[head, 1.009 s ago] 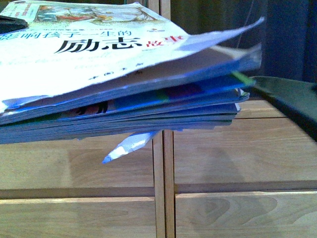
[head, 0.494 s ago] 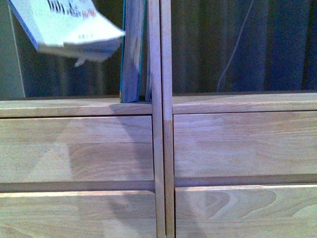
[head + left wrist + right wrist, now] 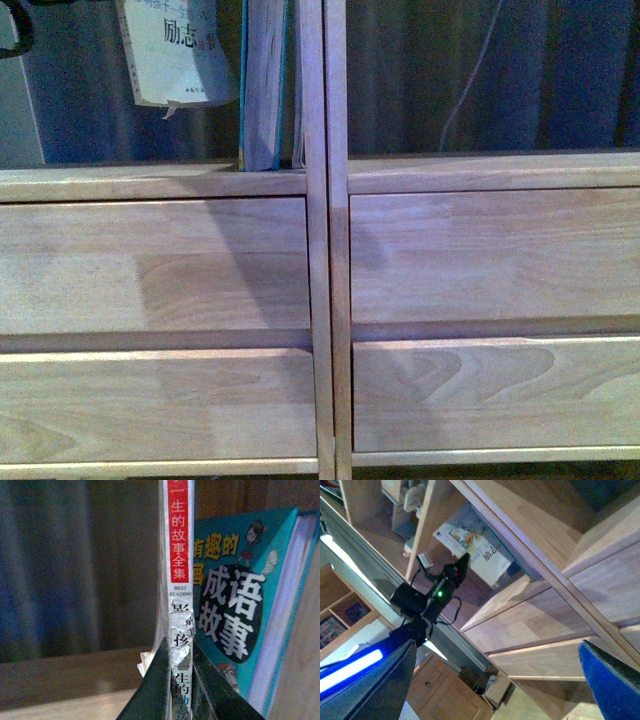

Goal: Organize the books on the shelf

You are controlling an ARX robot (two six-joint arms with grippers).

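L gripper (image 3: 180, 646) was clamped on paperback (image 3: 178, 50) spine. Paperback hung upright just left of teal book (image 3: 262, 90), above shelf (image 3: 150, 185) ledge. R gripper (image 3: 497, 647) fingers were wide apart.

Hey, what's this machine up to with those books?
The robot's left gripper is clamped on the spine of a thin pale paperback, holding it upright in the air over the left bay of the wooden shelf. A teal book already stands there against the upright, and the paperback hangs just beside it, not yet set down. The right gripper is open and empty, away from the books.
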